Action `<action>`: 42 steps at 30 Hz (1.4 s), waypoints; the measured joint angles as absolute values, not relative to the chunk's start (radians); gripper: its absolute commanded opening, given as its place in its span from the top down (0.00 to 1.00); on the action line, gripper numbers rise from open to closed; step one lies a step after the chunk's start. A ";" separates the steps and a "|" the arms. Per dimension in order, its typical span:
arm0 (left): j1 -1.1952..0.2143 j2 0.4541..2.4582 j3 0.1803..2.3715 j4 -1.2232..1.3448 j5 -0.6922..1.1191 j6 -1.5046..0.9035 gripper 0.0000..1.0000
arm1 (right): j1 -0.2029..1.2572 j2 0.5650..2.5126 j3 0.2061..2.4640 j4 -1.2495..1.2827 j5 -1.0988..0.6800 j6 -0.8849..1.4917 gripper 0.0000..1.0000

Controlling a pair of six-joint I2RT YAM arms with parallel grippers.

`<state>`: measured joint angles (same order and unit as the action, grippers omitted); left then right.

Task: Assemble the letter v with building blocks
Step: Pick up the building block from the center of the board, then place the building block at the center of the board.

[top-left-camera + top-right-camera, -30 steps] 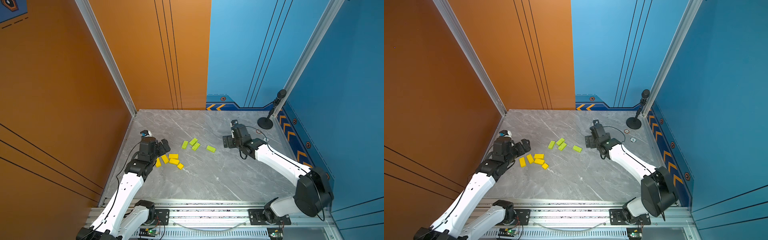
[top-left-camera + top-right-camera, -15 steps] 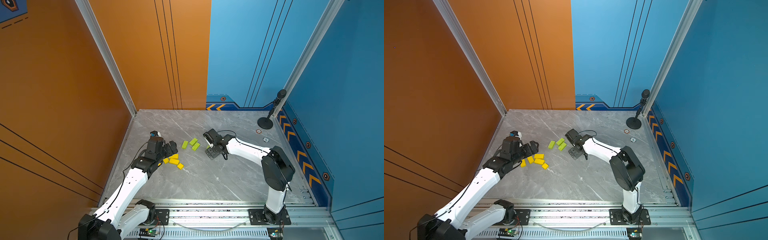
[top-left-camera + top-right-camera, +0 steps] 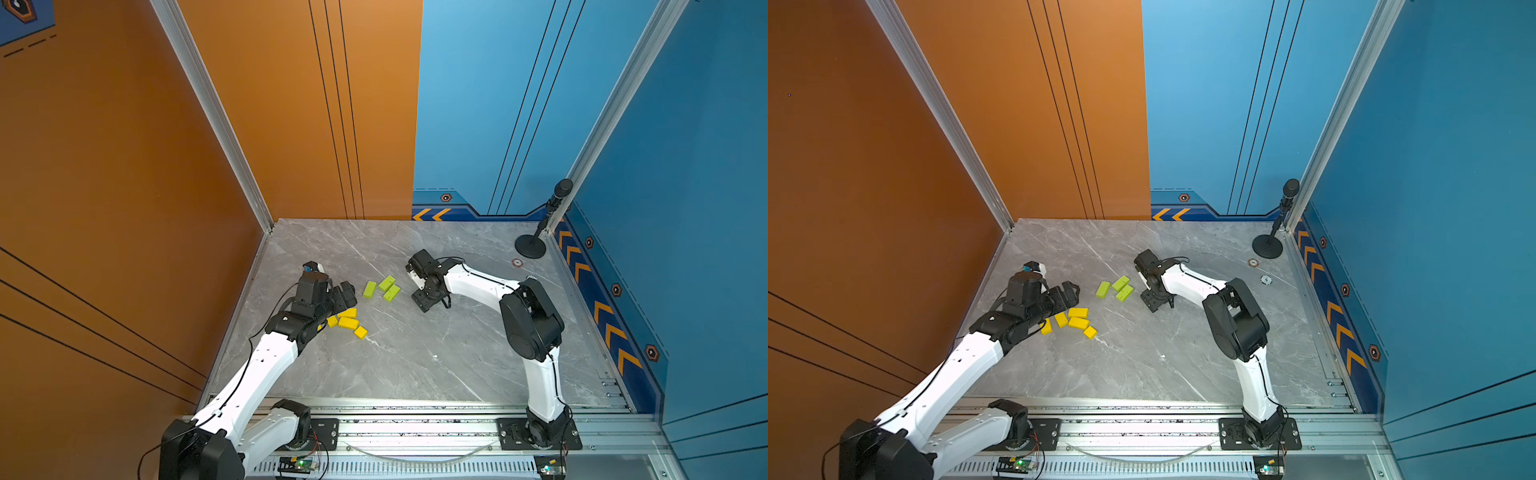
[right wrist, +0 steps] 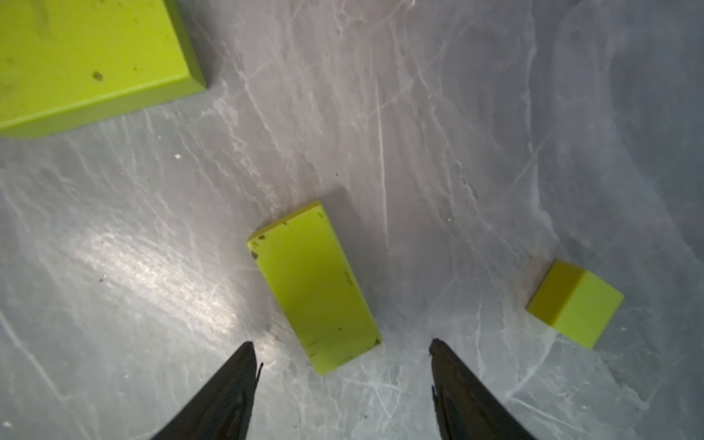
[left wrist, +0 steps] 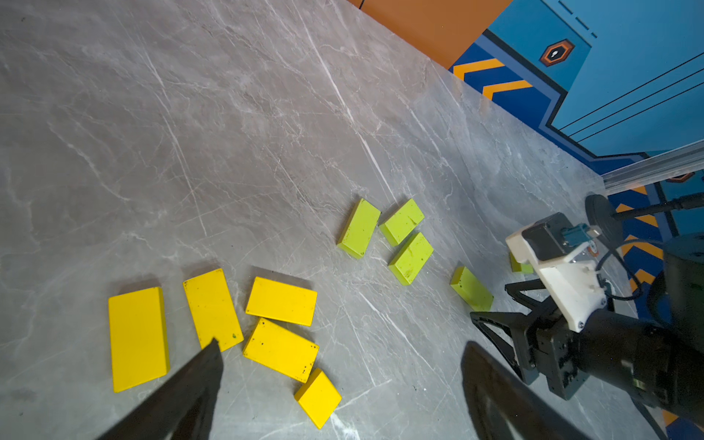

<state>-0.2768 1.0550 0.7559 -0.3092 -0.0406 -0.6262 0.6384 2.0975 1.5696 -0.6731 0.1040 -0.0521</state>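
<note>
On the grey marble table point(image 3: 415, 365) the building blocks point(image 3: 348, 323) lie flat in two loose groups; the yellow blocks point(image 3: 1078, 323) sit under the left gripper point(image 5: 341, 343), whose fingers stand wide apart, holding nothing; three green bricks point(image 3: 386, 283) lie mid-table, two parallel and slanting toward the far right, the third pointing nearly at the back wall; the right gripper point(image 4: 341, 343) has its tips apart either side of a fourth green brick point(image 4: 312, 282), not touching it; its long axis runs away from the claw, slightly skewed; a green cube point(image 4: 575, 303) sits near it.
</note>
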 measured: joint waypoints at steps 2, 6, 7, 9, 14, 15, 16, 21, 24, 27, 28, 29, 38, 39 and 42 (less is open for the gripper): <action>-0.277 1.064 0.756 -0.307 -0.041 -0.626 0.02 | 0.637 2.118 1.584 -0.673 0.093 -0.054 0.34; -0.277 1.069 0.756 -0.306 -0.041 -0.626 0.02 | 0.635 2.145 1.618 -0.682 0.069 -0.056 0.40; -0.277 1.070 0.756 -0.305 -0.041 -0.626 0.02 | 0.635 2.149 1.625 -0.682 0.063 -0.056 0.43; -0.277 1.074 0.758 -0.305 -0.041 -0.626 0.02 | 0.635 2.158 1.632 -0.684 0.054 -0.056 0.48; -0.277 1.077 0.760 -0.305 -0.041 -0.626 0.02 | 0.635 2.159 1.633 -0.690 0.052 -0.043 0.54; -0.277 1.077 0.760 -0.305 -0.041 -0.626 0.02 | 0.635 2.159 1.633 -0.690 0.054 -0.039 0.57; -0.277 1.077 0.760 -0.305 -0.041 -0.626 0.02 | 0.635 2.159 1.633 -0.690 0.057 -0.035 0.59; -0.277 1.077 0.760 -0.305 -0.041 -0.626 0.02 | 0.647 2.159 1.633 -0.690 0.111 0.013 0.73; -0.277 1.077 0.760 -0.305 -0.041 -0.627 0.02 | 0.653 2.159 1.633 -0.690 0.136 0.054 0.75; -0.277 1.077 0.760 -0.305 -0.041 -0.627 0.02 | 0.662 2.159 1.633 -0.690 0.145 0.096 0.76; -0.277 1.077 0.760 -0.305 -0.041 -0.626 0.02 | 0.667 2.159 1.633 -0.694 0.152 0.110 0.76; -0.277 1.077 0.760 -0.305 -0.041 -0.627 0.02 | 0.671 2.159 1.637 -0.702 0.159 0.123 0.76; -0.277 1.065 0.760 -0.308 -0.041 -0.627 0.02 | 0.692 2.207 1.811 -0.780 0.162 0.204 0.75; -0.277 1.064 0.760 -0.308 -0.041 -0.628 0.02 | 0.690 2.223 1.839 -0.784 0.162 0.204 0.75; -0.277 1.063 0.760 -0.308 -0.041 -0.630 0.02 | 0.680 2.275 1.904 -0.797 0.162 0.203 0.75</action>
<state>-0.2768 1.0630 0.7605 -0.3080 -0.0410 -0.6296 0.6800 2.2753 1.9041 -0.7971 0.1623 0.2028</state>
